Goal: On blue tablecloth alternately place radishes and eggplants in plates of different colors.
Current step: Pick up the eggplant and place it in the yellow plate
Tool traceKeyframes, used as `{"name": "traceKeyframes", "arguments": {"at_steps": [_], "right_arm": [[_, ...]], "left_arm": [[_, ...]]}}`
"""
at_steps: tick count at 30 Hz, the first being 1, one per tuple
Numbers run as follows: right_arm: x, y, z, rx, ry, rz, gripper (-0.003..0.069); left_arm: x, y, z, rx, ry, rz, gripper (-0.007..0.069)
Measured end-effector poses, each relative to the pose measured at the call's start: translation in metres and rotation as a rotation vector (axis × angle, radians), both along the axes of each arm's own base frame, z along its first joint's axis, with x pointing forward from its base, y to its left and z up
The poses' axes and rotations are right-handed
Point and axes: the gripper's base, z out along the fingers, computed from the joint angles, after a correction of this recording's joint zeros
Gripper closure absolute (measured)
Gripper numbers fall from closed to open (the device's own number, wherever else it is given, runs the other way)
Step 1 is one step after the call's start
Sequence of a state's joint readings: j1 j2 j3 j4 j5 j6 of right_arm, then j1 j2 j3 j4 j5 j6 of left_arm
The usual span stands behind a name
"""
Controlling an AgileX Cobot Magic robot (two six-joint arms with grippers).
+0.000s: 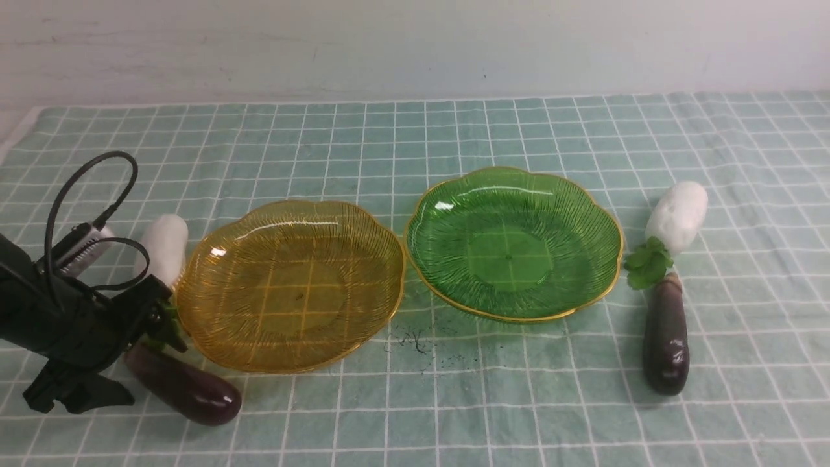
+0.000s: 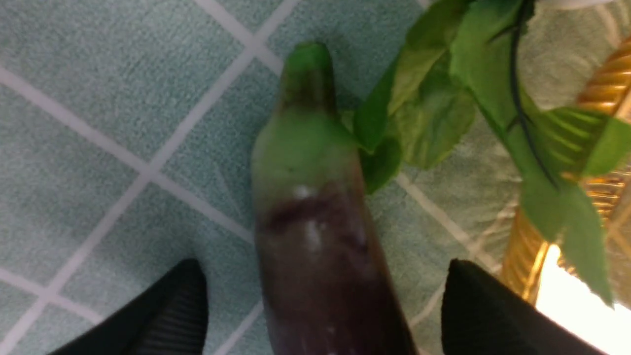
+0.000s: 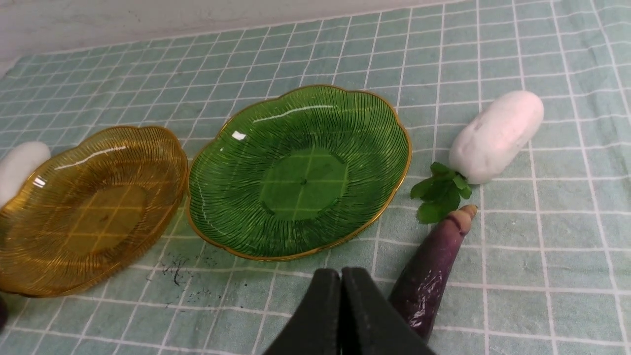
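Note:
On the blue tablecloth (image 1: 454, 130) an amber plate (image 1: 288, 285) and a green plate (image 1: 512, 246) sit side by side, both empty. A radish (image 1: 165, 246) and an eggplant (image 1: 188, 389) lie left of the amber plate. My left gripper (image 1: 133, 357) is open and low over that eggplant's stem end. In the left wrist view the eggplant (image 2: 315, 236) lies between the gripper's (image 2: 320, 305) spread fingers (image 2: 167, 315), with the radish leaves (image 2: 443, 98) beside it. A second radish (image 1: 677, 207) and eggplant (image 1: 666, 337) lie right of the green plate. My right gripper (image 3: 341, 315) is shut and empty, held high, well away from that eggplant (image 3: 434, 266).
A pale wall runs behind the table's far edge. The amber plate's rim (image 2: 601, 88) is close to the left gripper's outer finger. Dark specks (image 1: 412, 340) mark the cloth in front of the plates. The right arm does not show in the front view.

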State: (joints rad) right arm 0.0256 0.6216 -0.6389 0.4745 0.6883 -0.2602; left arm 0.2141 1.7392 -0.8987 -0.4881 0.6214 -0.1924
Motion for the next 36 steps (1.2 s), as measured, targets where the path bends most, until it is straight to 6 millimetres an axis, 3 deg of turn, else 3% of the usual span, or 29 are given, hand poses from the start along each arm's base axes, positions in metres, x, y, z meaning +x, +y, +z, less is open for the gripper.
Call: {"name": "traceKeyframes", "arguments": {"at_steps": [4, 6, 10, 16, 18, 20, 21, 24, 29, 32, 33, 36], "right_arm": [[0.0, 0.0, 0.001, 0.003, -0.009, -0.004, 0.0667], [0.001, 0.0, 0.001, 0.003, -0.014, -0.006, 0.0667], [0.001, 0.0, 0.002, 0.016, -0.002, -0.009, 0.0667], [0.018, 0.001, 0.007, -0.022, 0.184, 0.018, 0.0667], [0.033, 0.0, 0.012, -0.062, 0.305, 0.027, 0.0667], [0.042, -0.001, 0.016, -0.082, 0.355, 0.026, 0.0667], [0.054, -0.002, 0.017, -0.104, 0.418, 0.029, 0.0667], [0.08, -0.001, 0.012, -0.12, 0.528, 0.042, 0.0667], [0.115, -0.001, -0.003, -0.12, 0.615, 0.045, 0.0666], [0.136, 0.0, -0.018, -0.109, 0.657, 0.03, 0.0659], [0.137, 0.0, -0.018, -0.107, 0.657, 0.027, 0.0659], [0.161, 0.0, -0.033, -0.1, 0.68, 0.009, 0.0638]], "left_arm": [[0.001, 0.001, -0.003, 0.004, 0.018, -0.014, 0.0221], [-0.002, 0.001, -0.003, 0.006, 0.047, -0.042, 0.0365], [-0.011, 0.002, 0.005, 0.049, 0.086, -0.122, 0.0356], [-0.028, -0.002, 0.063, 0.153, -0.052, -0.255, 0.0356], [-0.026, -0.015, 0.103, 0.2, -0.21, -0.381, 0.0356], [-0.024, -0.023, 0.119, 0.216, -0.276, -0.438, 0.0356], [-0.017, -0.039, 0.141, 0.236, -0.378, -0.54, 0.0356], [0.0, -0.068, 0.167, 0.269, -0.499, -0.695, 0.0356], [0.032, -0.097, 0.165, 0.267, -0.535, -0.797, 0.0356], [0.06, -0.105, 0.139, 0.279, -0.484, -0.834, 0.0356], [0.062, -0.105, 0.137, 0.282, -0.479, -0.837, 0.0356], [0.082, -0.105, 0.106, 0.303, -0.409, -0.863, 0.0356]]}}
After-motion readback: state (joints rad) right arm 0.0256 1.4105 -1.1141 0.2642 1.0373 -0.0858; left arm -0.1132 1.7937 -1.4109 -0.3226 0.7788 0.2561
